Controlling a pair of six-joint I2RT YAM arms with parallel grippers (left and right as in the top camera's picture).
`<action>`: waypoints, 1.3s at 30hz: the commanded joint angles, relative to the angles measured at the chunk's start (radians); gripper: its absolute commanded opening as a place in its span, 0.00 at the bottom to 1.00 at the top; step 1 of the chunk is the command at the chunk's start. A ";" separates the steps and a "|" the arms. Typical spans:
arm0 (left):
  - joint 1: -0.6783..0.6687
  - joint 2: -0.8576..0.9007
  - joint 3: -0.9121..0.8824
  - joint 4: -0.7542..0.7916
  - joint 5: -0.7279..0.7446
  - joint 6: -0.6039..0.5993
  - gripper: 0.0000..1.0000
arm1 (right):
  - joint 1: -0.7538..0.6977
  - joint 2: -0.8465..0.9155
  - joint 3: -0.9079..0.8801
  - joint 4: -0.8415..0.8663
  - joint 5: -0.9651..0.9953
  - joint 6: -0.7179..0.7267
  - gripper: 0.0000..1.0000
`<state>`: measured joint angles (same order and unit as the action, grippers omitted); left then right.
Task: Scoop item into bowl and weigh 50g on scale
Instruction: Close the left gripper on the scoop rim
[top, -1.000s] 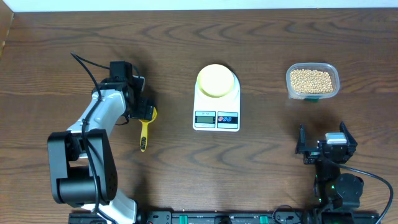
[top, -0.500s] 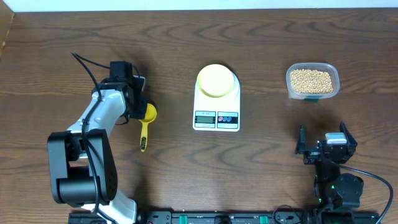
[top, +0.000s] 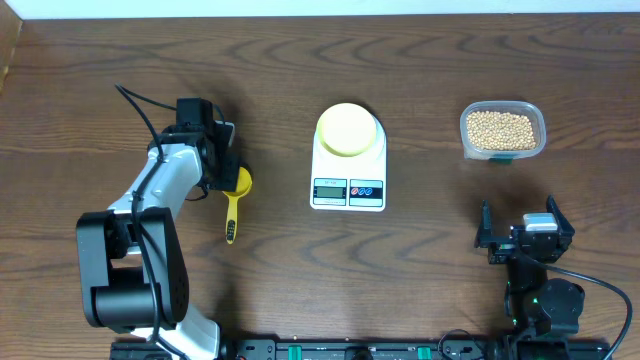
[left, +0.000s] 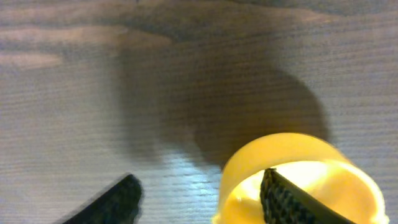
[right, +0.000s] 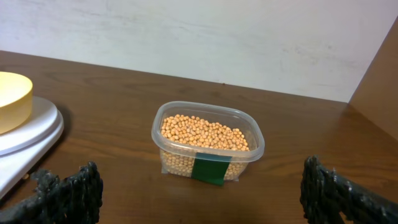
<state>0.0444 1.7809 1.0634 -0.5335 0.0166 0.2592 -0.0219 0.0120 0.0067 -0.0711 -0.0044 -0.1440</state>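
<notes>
Left gripper is down on the yellow scoop, nine o'clock from the scale. Its jaws are apart: one finger inside the cup, the other over bare wood, nothing clamped. Better, I'd say, to shift toward the handle at six o'clock and close squarely. Right gripper hangs spread wide, empty. Beans sit in the clear tub at two o'clock, bowl on the scale. Dark wood-grain table, pale wall behind.

Left gripper: jaws narrowed over the last second, ending with one finger inside the cup of the yellow scoop. Cup: earlier mostly covered by the gripper, afterwards more exposed beside it.
</notes>
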 joint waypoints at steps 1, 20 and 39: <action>0.005 0.015 -0.013 0.001 0.002 -0.006 0.68 | 0.010 -0.007 -0.001 -0.005 -0.002 -0.014 0.99; 0.005 0.015 -0.026 0.005 0.050 0.003 0.73 | 0.010 -0.007 -0.001 -0.005 -0.002 -0.014 0.99; 0.005 0.016 -0.026 0.005 0.051 0.002 0.30 | 0.010 -0.007 -0.001 -0.005 -0.002 -0.014 0.99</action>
<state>0.0444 1.7809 1.0512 -0.5255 0.0578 0.2615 -0.0219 0.0120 0.0067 -0.0711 -0.0044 -0.1440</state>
